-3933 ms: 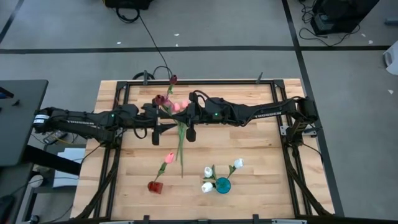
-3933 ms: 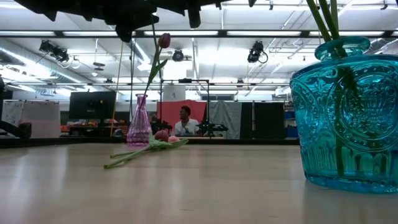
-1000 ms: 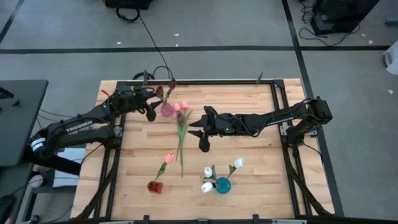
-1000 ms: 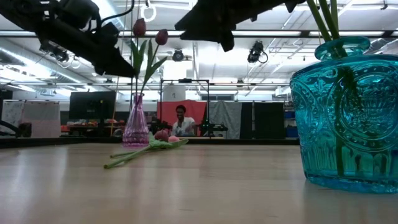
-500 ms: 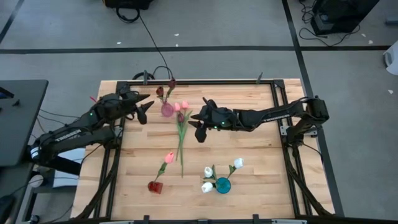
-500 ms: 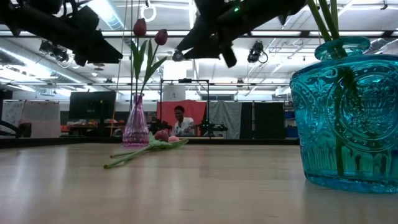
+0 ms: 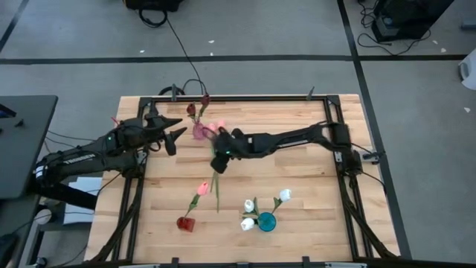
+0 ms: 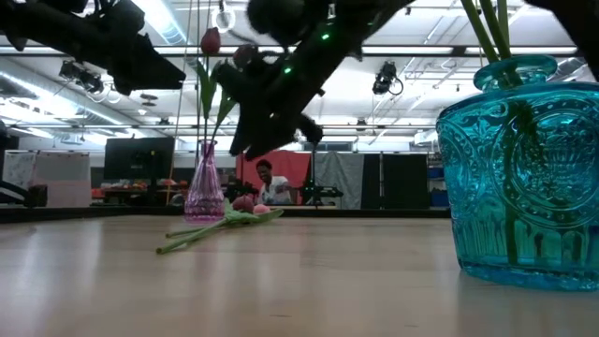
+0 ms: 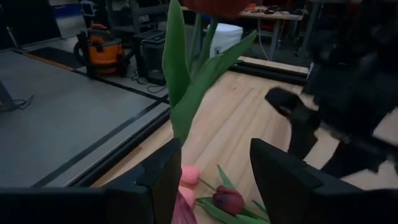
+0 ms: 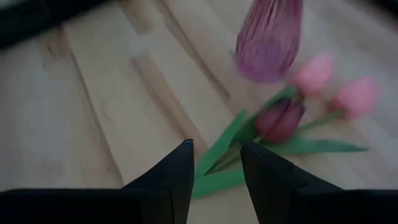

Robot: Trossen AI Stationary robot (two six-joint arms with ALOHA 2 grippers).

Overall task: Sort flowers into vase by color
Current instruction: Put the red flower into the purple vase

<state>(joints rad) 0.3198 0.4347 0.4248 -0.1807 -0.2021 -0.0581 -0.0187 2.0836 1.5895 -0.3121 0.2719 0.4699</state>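
Flowers on table: loose bunch of artificial tulips (image 10: 292,115), two pink buds and one dark maroon bud on long green stems, lying flat on the wooden table (image 7: 312,193) just beside the foot of the purple glass vase (image 7: 200,131).
Purple vase contents: two dark maroon tulips (image 8: 211,41) standing upright in it.
Right gripper (image 7: 221,155): reached across to the loose bunch, hanging above the leaves and stems just short of the buds; its fingers (image 10: 168,180) are spread apart with nothing between them, the maroon bud lying just ahead of the tips.
Left gripper (image 7: 172,132): near the purple vase, on its left in the high view, apart from it; fingers (image 9: 155,180) parted and holding nothing, the vase's green leaves rising just ahead of them.
Red vase (image 7: 185,222): small, near the front edge, holding one pink tulip (image 7: 202,188).
Teal vase (image 7: 266,221): patterned glass, right of the red one, holding three white tulips (image 7: 248,205).
Stems: run from the bunch down toward the two front vases.
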